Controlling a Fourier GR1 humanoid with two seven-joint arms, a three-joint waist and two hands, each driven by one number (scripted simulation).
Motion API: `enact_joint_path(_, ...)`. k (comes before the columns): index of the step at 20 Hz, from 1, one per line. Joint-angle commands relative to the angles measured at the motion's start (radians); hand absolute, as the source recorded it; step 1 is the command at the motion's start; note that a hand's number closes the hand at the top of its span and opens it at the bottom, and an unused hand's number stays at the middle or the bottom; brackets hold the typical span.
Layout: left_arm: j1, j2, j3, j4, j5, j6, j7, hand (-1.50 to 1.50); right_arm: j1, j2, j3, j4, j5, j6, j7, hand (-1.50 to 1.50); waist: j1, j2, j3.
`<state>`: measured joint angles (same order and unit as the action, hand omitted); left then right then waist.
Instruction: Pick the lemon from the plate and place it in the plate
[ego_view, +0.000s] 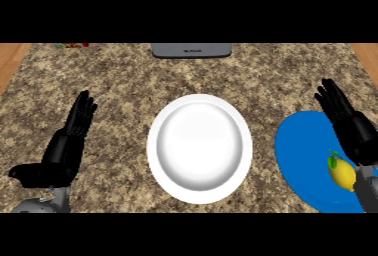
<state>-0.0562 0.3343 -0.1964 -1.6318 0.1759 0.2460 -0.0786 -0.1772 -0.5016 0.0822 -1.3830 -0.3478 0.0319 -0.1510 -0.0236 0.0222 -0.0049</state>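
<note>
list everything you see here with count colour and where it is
white plate: 1, white, centre of the counter, nothing on it
blue plate: 1, blue, right side, partly under the right hand
lemon: 1, yellow with a green stem end, on the blue plate
grey object: 1, grey, far edge at centre
small red items: count unclear, red, far left corner
counter: 1, speckled brown
left hand: 1, black, left side, open, fingers straight
right hand: 1, black, over the blue plate, open
</note>
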Motion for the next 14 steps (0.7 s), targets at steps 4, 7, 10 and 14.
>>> enact_joint_path(4,0.047,-0.006,0.026,0.155,-0.041,-0.052,-0.068,0.0,-0.006,0.081,0.045,-0.134,0.041,-0.101,0.204,1.5,0.022,-0.023,0.004)
enact_joint_path(7,0.041,0.02,0.037,0.155,-0.013,-0.073,-0.017,0.0,-0.043,-0.235,0.055,-0.07,0.374,-0.104,0.11,1.5,0.018,-0.023,-0.036)
enact_joint_path(10,0.051,0.065,0.089,0.194,0.041,-0.137,-0.005,0.0,0.082,0.104,-0.007,-0.107,0.329,-0.441,-0.018,-1.5,0.0,-0.025,0.005)
enact_joint_path(14,0.032,0.015,0.07,0.255,0.013,-0.144,-0.059,0.0,0.236,0.191,0.063,-0.109,0.415,-0.483,-0.257,-1.5,0.011,-0.022,0.005)
